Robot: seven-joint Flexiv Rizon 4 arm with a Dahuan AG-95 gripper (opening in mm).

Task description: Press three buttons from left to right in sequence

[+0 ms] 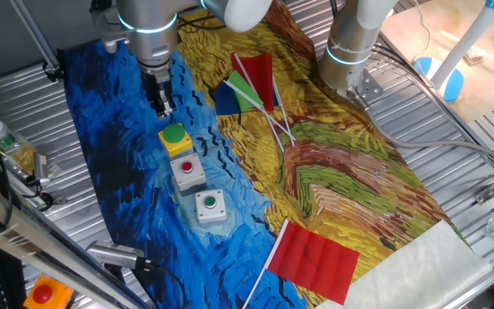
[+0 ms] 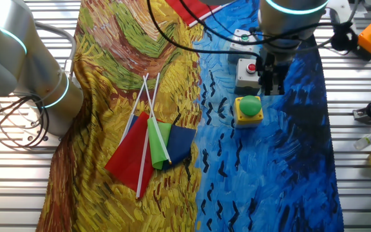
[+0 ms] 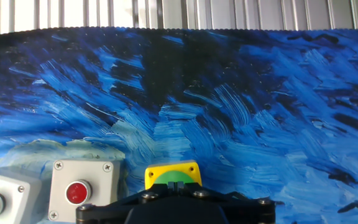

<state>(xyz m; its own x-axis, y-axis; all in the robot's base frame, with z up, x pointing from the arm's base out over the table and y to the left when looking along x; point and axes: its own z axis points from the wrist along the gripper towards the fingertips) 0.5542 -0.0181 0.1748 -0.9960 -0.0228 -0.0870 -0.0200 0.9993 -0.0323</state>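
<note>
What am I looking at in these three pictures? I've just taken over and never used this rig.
A robot arm works over a table covered by a painted cloth. Two pictures come from fixed cameras on opposite sides; the third looks along the gripper. The gripper hangs just above the yellow box with the green dome button, holding nothing. Next in the row sit the grey box with the red button and the grey box with the small green button. Small flags lie on the cloth, and a second arm's base stands nearby.
</note>
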